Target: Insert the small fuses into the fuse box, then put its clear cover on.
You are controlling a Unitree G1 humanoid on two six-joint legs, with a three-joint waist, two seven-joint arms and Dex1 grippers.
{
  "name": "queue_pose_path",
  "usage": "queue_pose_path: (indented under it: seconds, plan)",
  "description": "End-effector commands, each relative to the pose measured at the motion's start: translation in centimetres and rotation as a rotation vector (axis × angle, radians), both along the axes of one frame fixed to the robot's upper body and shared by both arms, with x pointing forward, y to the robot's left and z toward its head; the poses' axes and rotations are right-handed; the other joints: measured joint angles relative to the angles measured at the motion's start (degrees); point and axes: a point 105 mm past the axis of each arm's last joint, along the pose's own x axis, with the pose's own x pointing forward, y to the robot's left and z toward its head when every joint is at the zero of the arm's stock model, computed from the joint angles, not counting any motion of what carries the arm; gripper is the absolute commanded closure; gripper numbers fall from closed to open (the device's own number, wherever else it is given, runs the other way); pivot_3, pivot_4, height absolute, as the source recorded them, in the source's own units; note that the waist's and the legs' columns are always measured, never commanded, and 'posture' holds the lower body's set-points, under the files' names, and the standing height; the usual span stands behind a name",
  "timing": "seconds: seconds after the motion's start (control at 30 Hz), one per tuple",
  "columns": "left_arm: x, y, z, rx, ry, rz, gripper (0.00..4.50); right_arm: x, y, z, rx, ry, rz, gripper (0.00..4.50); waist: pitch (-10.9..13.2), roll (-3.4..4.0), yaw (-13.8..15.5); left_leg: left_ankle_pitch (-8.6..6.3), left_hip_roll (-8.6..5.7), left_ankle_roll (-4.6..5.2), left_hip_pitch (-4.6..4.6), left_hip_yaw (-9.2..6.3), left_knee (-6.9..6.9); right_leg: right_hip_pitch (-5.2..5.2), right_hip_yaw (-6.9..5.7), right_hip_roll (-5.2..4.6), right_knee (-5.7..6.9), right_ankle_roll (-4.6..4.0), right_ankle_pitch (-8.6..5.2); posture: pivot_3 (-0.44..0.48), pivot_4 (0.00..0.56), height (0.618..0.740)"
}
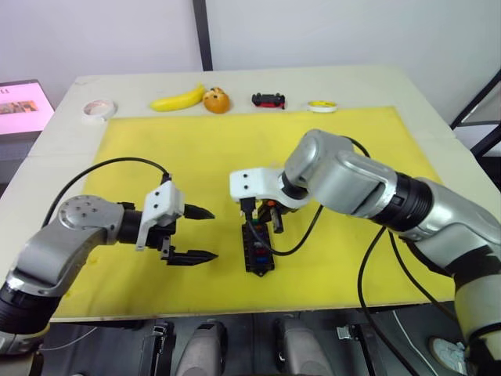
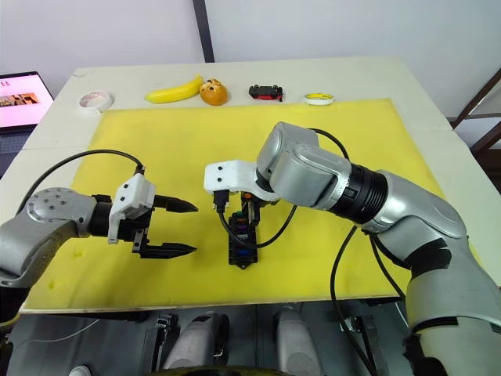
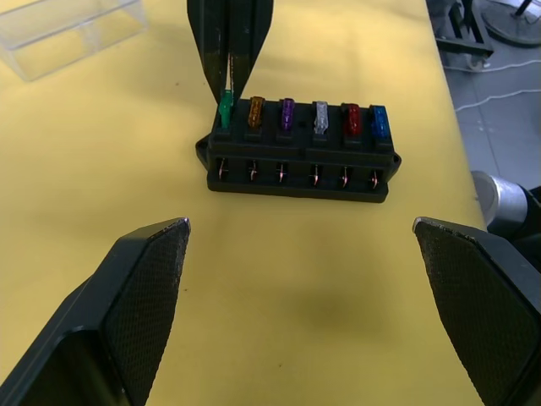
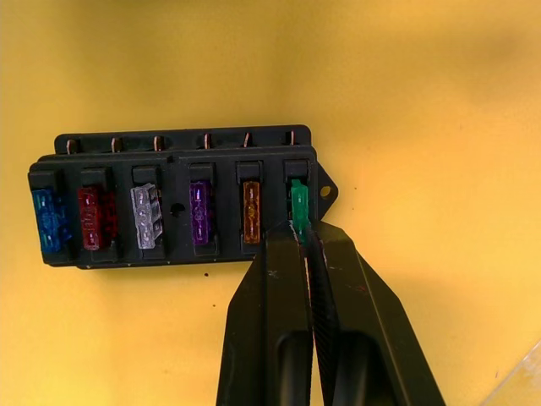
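The black fuse box lies on the yellow mat, near its front edge. One row holds blue, red, clear, purple and amber fuses. A green fuse stands in the end slot, a little higher than the others, and my right gripper is shut on it from above. My left gripper hovers open just left of the box, with nothing between its fingers. The second row of slots shows bare metal contacts. The clear cover rests on the mat beyond the box, apart from it.
Along the table's far edge sit a tape roll, a banana, an orange fruit, a black-and-red toy car and a small yellow disc. A lit screen stands at far left. Cables loop over the mat.
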Motion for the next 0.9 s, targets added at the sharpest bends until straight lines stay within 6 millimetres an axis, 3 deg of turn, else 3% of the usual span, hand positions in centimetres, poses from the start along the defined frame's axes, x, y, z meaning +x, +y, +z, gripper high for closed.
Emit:
queue_pose_path:
  seconds: [0.03, 0.9]
  plan:
    - [-0.2, -0.4, 0.7, 0.0, -0.046, -0.022, 0.05, -0.4, 0.1, -0.6, -0.034, -0.001, 0.032, 4.5, 0.0, 0.0, 0.0, 0.0, 0.0, 0.0, 0.01, 0.0, 0.0, 0.0, 0.0, 0.0, 0.01, 0.0, 0.0, 0.0, 0.15, 0.74]
    - [-0.3, -0.5, 0.3, 0.005, -0.051, -0.026, 0.05, -0.7, 0.3, 1.3, 0.011, -0.032, 0.064, 4.5, 0.0, 0.0, 0.0, 0.0, -0.01, 0.0, 0.02, 0.0, 0.01, 0.0, 0.0, -0.01, 0.03, 0.0, 0.0, 0.0, 0.15, 0.74]
